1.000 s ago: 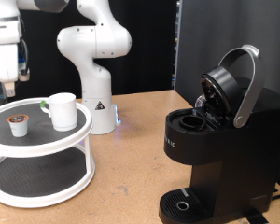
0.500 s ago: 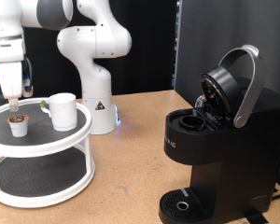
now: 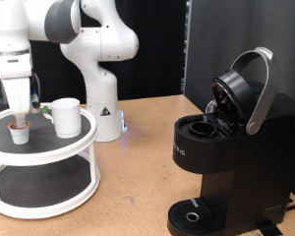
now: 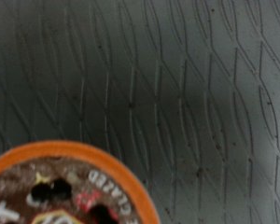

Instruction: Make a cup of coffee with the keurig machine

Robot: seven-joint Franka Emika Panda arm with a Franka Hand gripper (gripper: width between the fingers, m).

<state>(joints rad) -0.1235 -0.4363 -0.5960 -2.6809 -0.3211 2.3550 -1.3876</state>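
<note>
The white cup (image 3: 67,117) stands on the top shelf of a round white two-tier stand (image 3: 49,157) at the exterior view's left. A small white pod with a brown-patterned top (image 3: 21,131) sits beside the cup on the same shelf. My gripper (image 3: 22,114) hangs open just above the pod, fingers pointing down. The wrist view shows the pod's orange-rimmed top (image 4: 65,191) on the black ribbed mat (image 4: 177,93); no fingers show there. The black keurig machine (image 3: 226,162) stands at the exterior view's right with its lid (image 3: 241,88) raised and its pod chamber (image 3: 199,128) open and empty.
The arm's white base (image 3: 98,103) stands behind the stand on the wooden table (image 3: 138,187). The machine's round drip tray (image 3: 192,216) holds nothing. A dark panel rises behind the machine.
My gripper has moved towards the exterior view's right and down, from the stand's left edge to just above the pod. Cup, pod and machine have not moved.
</note>
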